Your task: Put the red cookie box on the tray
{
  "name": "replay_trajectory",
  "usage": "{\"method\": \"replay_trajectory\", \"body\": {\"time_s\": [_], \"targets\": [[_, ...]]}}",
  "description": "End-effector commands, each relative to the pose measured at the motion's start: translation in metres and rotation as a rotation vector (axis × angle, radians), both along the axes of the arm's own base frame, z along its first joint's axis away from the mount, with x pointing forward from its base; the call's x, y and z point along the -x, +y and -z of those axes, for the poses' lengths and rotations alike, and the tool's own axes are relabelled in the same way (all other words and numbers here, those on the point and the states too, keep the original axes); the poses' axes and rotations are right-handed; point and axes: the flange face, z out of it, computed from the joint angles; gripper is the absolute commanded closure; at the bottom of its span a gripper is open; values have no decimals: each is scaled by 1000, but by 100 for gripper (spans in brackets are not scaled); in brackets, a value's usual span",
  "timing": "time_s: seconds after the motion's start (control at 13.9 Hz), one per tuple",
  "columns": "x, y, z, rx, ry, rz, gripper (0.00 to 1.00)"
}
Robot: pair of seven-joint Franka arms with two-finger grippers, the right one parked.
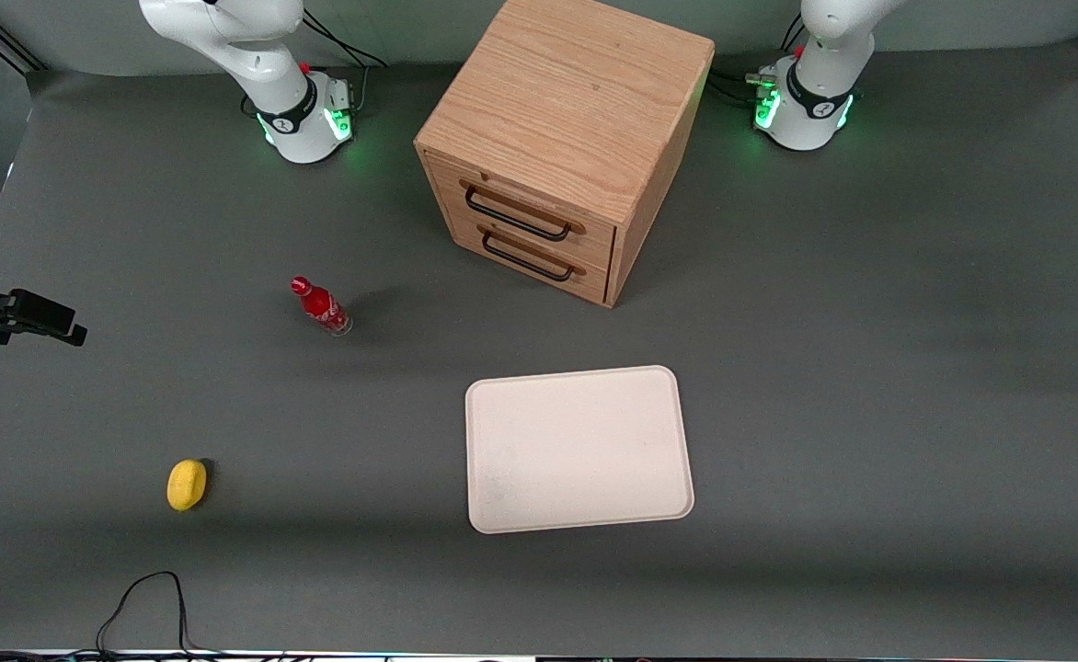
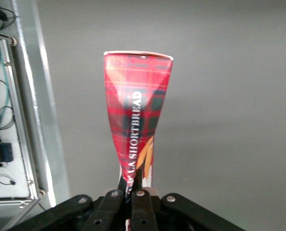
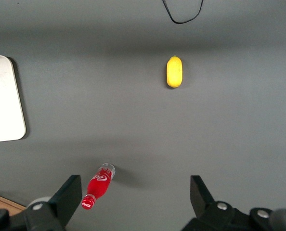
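Grey table (image 1: 870, 368), covering nearly the whole front view.

On it, between the two arm bases, a wooden cabinet (image 1: 576, 110) with two drawers, one above the other. Each has a black bar handle, and both look shut. Front face turned toward about 7 o'clock in the front view.

At about 6 o'clock from the cabinet, nearer the front camera and well apart from it, the tray (image 1: 580, 450). Cream-white, flat, with rounded corners and a low rim, lying with its long side across the view.

Off the tray, up in the air at the working arm's end of the table, the red cookie box (image 2: 138, 110). Long and narrow, in red tartan with "SHORTBREAD" in white letters down its length and a golden-brown patch near the held end. Hangs over bare grey table close to the metal edge rail. Seen in the left wrist view only.

Clamped on one narrow end of that box, the gripper (image 2: 133, 180). Black fingers (image 2: 142, 183) pressed close together against the cardboard.

At about 10 o'clock from the tray, toward the parked arm's end, a small red bottle (image 1: 322, 307) with a red cap.

At about 7 o'clock from the bottle, nearer the front camera, a small yellow oval object (image 1: 187, 485), possibly a lemon.
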Motion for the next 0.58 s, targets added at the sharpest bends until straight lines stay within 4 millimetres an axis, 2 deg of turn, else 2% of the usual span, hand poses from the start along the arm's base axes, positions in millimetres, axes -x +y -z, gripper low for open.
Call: {"method": "replay_trajectory", "body": {"time_s": [0.0, 0.22, 0.5], "targets": [[-44, -111, -4, -20, 52, -71, 100], [-72, -229, 0, -38, 62, -154, 100], [-80, -369, 11, -54, 75, -165, 100]]}}
